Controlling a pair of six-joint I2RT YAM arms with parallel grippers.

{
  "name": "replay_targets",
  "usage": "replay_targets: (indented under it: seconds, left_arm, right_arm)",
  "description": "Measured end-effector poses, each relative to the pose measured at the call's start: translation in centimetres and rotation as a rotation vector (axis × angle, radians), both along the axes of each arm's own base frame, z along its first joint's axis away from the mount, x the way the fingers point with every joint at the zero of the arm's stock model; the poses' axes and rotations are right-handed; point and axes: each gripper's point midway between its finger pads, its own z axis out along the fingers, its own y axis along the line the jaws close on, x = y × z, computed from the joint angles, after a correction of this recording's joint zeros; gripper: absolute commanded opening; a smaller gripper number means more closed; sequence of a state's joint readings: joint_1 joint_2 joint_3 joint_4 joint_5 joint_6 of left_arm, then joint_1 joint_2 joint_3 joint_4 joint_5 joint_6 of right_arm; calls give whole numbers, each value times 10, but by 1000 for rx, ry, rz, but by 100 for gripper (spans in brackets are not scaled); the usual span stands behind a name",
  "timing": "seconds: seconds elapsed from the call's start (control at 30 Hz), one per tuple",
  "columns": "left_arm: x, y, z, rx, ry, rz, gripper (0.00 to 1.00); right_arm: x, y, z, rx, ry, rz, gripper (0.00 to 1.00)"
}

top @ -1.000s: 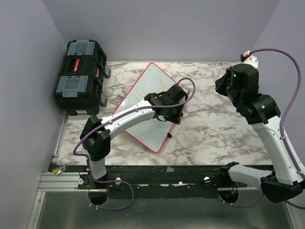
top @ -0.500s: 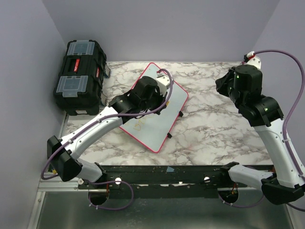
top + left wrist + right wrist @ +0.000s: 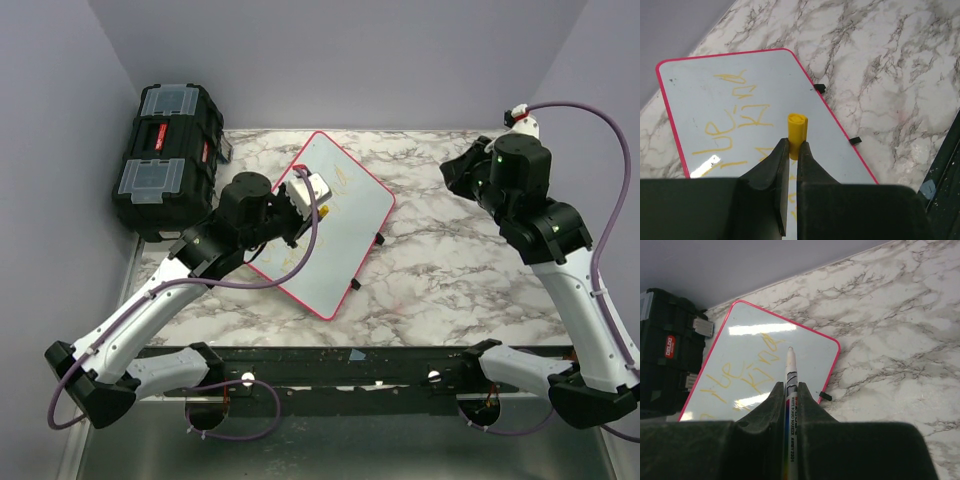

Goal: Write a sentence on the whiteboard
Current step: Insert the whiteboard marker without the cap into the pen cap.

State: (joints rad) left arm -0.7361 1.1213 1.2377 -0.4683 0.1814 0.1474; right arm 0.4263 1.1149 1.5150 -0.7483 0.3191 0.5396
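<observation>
The whiteboard [image 3: 345,225] lies tilted on the marble table, pink-framed, with black clips on its right edge. The sentence [image 3: 735,107] runs across it in yellow letters, in two lines, and also shows in the right wrist view [image 3: 747,372]. My left gripper [image 3: 794,146] is shut on a yellow marker cap [image 3: 797,127] and hovers over the board's left part [image 3: 305,195]. My right gripper [image 3: 791,387] is shut on a white whiteboard marker [image 3: 790,370], tip pointing forward, raised at the back right [image 3: 458,176], away from the board.
A black toolbox [image 3: 165,160] stands at the back left, close to the whiteboard's left corner, and also shows in the right wrist view [image 3: 665,350]. The marble tabletop [image 3: 460,270] stretches right of the board. Purple walls close in the back and sides.
My left arm has swung back to the left, its gripper going from the board's right-middle to its left part. The right arm has barely shifted.
</observation>
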Motion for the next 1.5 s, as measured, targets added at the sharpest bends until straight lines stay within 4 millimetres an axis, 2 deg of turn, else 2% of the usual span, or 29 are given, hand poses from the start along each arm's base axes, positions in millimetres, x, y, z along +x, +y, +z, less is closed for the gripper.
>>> replay_targets:
  seconds: [0.07,0.2,0.37,0.5,0.73,0.83,1.0,1.23,1.5]
  left_arm:
    - [-5,4,1,18,-46,-36,0]
    - [-2,12,-6,37,-74,-27,0]
    - [18,28,5,-65,-35,178,0]
    - [29,38,30,-227,32,328,0]
    - [30,34,102,-593,124,408,0]
    - [31,32,122,-731,174,419,0]
    - [33,27,144,-954,262,406,0]
    - [43,18,149,-1180,423,380,0]
    - [47,10,159,-1358,619,367,0]
  right_arm:
    - [0,3,0,5,-1,17,1]
    - [1,11,-5,12,2,57,1]
    - [3,29,-8,37,-4,144,1]
    - [1,56,3,98,-44,280,1]
    - [-4,91,24,176,-122,474,1]
    - [-6,102,32,198,-148,537,1]
    - [-11,114,42,226,-184,619,1]
    - [-18,125,59,271,-256,695,1]
    - [-27,134,75,301,-335,774,1]
